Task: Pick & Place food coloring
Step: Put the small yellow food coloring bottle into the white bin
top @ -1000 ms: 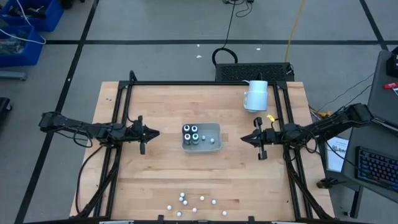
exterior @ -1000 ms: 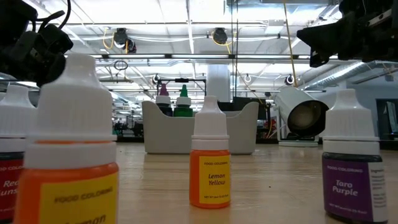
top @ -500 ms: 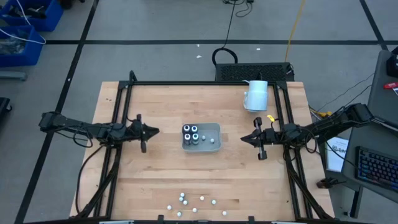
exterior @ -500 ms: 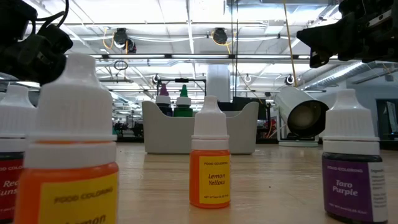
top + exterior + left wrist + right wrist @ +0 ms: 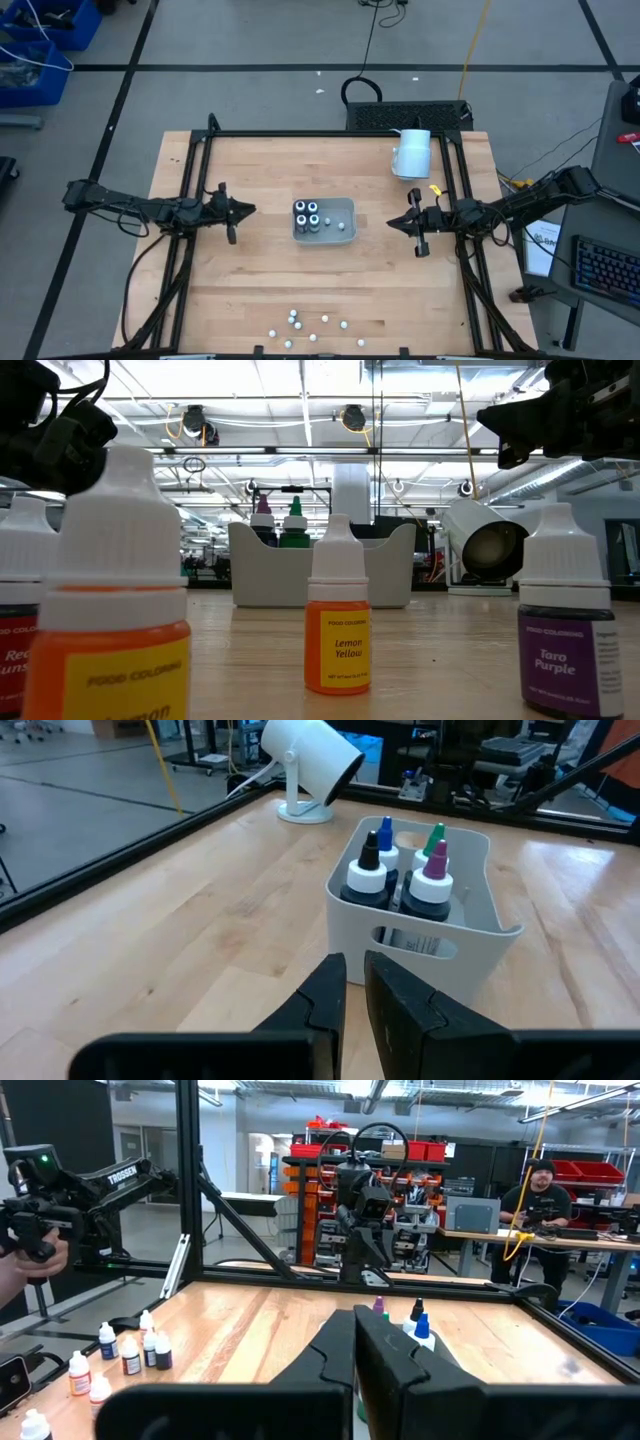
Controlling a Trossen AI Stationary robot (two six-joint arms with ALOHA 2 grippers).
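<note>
The food coloring is in two groups. Several tiny bottles [image 5: 310, 327] stand upright near the table's near edge; the low view shows them close up, among them a Lemon Yellow one [image 5: 337, 622] and a Taro Purple one [image 5: 565, 635]. Four larger bottles [image 5: 307, 215] with coloured tips [image 5: 400, 870] and two small bottles [image 5: 341, 225] stand in the pale grey tray [image 5: 346, 207] at the table's middle. My left gripper [image 5: 247, 211] is slightly open and empty, left of the tray. My right gripper [image 5: 391, 223] is shut and empty, right of the tray. Both hover above the table.
A large white lamp stands at the far right of the table. A black frame [image 5: 320, 133] runs along the table's edges. In the right wrist view, a person [image 5: 540, 1190] sits behind the table and a hand [image 5: 25, 1275] shows at the room's edge.
</note>
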